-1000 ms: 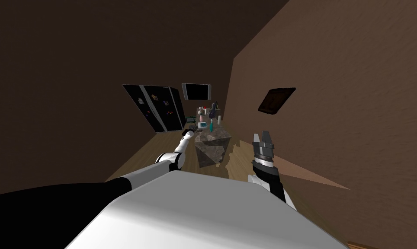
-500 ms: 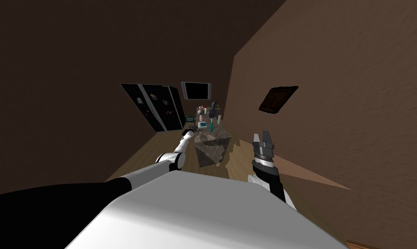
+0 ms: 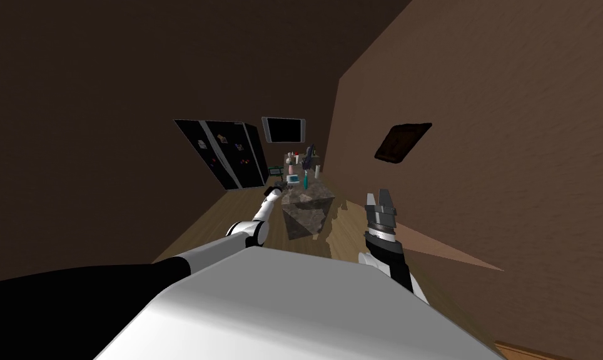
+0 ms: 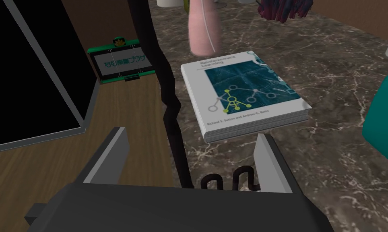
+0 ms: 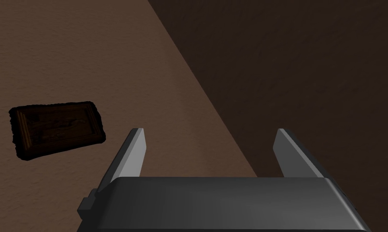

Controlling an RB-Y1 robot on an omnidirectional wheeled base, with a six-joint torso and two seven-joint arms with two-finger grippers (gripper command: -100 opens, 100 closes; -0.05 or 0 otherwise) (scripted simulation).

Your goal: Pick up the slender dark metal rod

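The left fingers (image 4: 112,155) stand apart with the slender dark rod (image 4: 169,104) lying between them along the marbled surface's (image 4: 342,121) edge, not yet gripped; closing and lifting are left, I judge. Just beyond the fingertips lies a book (image 4: 245,92). The right fingers (image 5: 133,155), also apart, hold nothing

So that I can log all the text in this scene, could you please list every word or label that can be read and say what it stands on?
"Reinforcement Learning": title on the cover of the white and teal book lying on the dark marble counter.
"Richard S. Sutton and Andrew G. Barto": author line on the same cover.
Green-framed white sign: blue characters, not legible.
Small items stuck on the black fridge: too small to read.
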